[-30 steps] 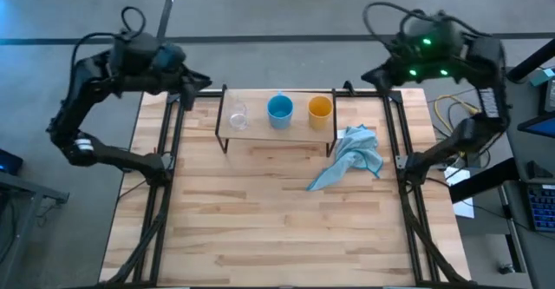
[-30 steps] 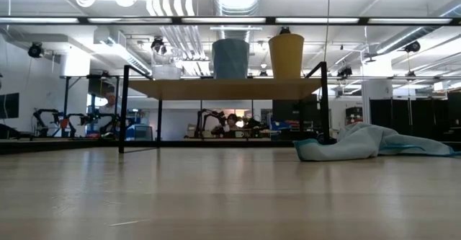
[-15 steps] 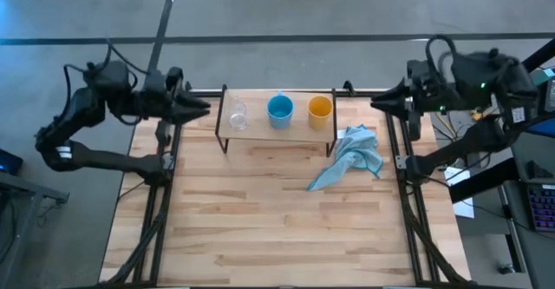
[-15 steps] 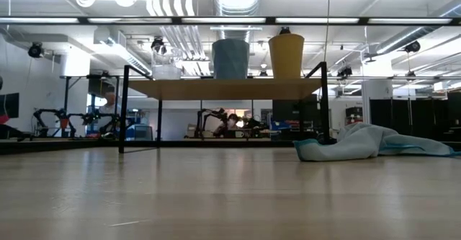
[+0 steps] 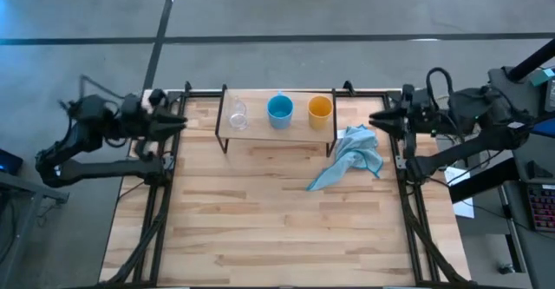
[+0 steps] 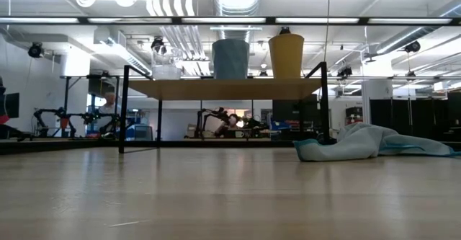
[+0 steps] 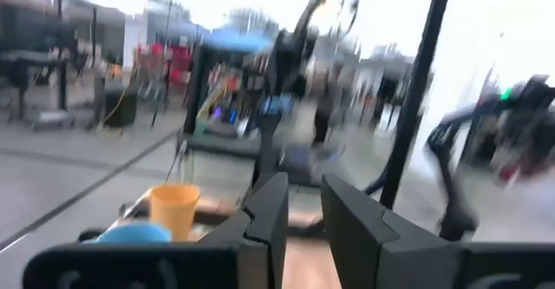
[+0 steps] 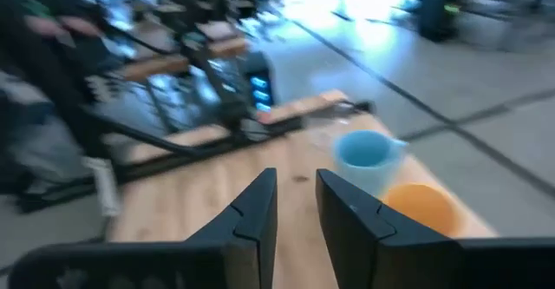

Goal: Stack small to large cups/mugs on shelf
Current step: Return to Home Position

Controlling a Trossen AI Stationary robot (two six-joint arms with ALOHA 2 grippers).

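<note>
Three cups stand in a row on the shelf (image 5: 276,126) at the table's far side: the clear glass (image 5: 237,115) on the left, the light blue cup (image 5: 279,110) in the middle, the yellow-orange cup (image 5: 320,108) on the right. The low view shows the shelf (image 6: 223,89) with the glass (image 6: 167,72), the blue cup (image 6: 230,58) and the yellow-orange cup (image 6: 286,55). My left gripper (image 5: 180,122) is partly open and empty at the table's left edge, pointing toward the shelf. My right gripper (image 5: 375,120) is partly open and empty at the right edge, also pointing toward the shelf.
A crumpled light blue cloth (image 5: 351,154) lies on the table just right of the shelf, between it and my right gripper. Black frame rails (image 5: 165,176) run along the table's left and right sides. Bare wooden tabletop (image 5: 277,220) lies in front of the shelf.
Both arms have folded back from their reached-out poses at the far corners. Both grippers have come toward the table's near edge and now point level at the shelf from either side. The cups and the cloth have stayed in place.
</note>
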